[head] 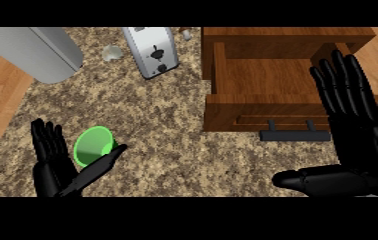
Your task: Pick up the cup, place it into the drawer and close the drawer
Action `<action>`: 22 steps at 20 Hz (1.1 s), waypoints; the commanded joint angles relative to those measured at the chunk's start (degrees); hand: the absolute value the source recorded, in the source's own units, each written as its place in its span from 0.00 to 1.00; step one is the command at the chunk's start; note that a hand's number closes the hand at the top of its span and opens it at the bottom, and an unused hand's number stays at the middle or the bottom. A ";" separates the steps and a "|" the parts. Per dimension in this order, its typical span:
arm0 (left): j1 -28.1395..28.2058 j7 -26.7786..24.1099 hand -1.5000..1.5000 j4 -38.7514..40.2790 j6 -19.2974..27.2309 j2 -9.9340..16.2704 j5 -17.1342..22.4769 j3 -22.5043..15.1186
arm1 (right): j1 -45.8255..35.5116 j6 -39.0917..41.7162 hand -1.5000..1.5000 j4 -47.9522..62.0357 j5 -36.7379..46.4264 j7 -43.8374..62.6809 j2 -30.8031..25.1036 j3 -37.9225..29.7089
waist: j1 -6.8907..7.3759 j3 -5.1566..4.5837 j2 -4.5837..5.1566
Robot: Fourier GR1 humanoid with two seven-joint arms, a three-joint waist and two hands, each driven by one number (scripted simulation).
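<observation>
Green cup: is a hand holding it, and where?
No. The green cup lies on the counter between the open left hand's fingers and thumb, not gripped.

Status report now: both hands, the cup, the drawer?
Left hand open beside green cup, not gripping. Right hand open at drawer. Drawer open, inside looks bare. Nothing between cup and drawer.

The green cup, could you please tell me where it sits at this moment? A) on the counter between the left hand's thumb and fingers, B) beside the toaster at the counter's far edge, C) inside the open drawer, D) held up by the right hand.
A: the green cup lies on the speckled counter at the open left hand, while the drawer stands open without it.
</observation>
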 commanded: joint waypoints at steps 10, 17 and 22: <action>0.72 -17.36 0.00 17.95 -6.58 -0.06 11.48 2.04 | 0.41 -0.51 0.00 -1.57 1.04 1.48 0.89 1.07 | -0.03 -0.01 0.01; -3.57 -20.97 0.00 25.27 -10.71 0.57 12.98 9.28 | 3.89 3.33 0.00 -1.69 -2.36 -1.17 -0.85 -2.40 | -0.11 0.01 0.01; -5.88 -25.86 0.00 32.45 -11.72 -0.06 14.20 11.96 | -1.99 2.92 0.00 2.74 -2.74 0.63 -1.31 -2.56 | -0.03 0.00 0.05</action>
